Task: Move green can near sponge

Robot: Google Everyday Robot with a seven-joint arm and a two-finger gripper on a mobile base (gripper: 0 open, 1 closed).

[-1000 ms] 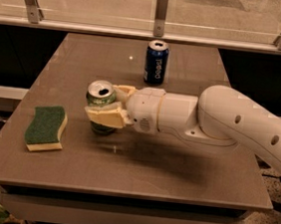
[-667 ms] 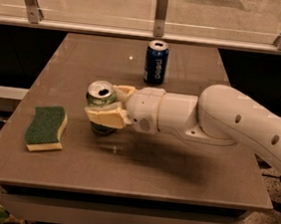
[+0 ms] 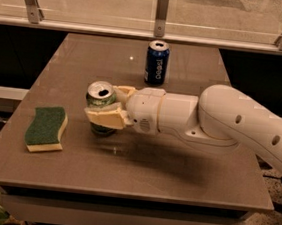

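Observation:
The green can (image 3: 100, 99) stands upright left of the table's middle, its silver top showing. My gripper (image 3: 105, 106) reaches in from the right and is opening around the can, one cream finger in front of it and one behind. The sponge (image 3: 46, 127), dark green on top with a pale yellow base, lies flat near the table's left front edge, about a can's width to the left of the can.
A dark blue Pepsi can (image 3: 157, 62) stands upright at the back middle of the brown table (image 3: 173, 183). A glass rail with metal posts (image 3: 162, 11) runs behind the table. My white arm (image 3: 220, 123) spans the table's right half.

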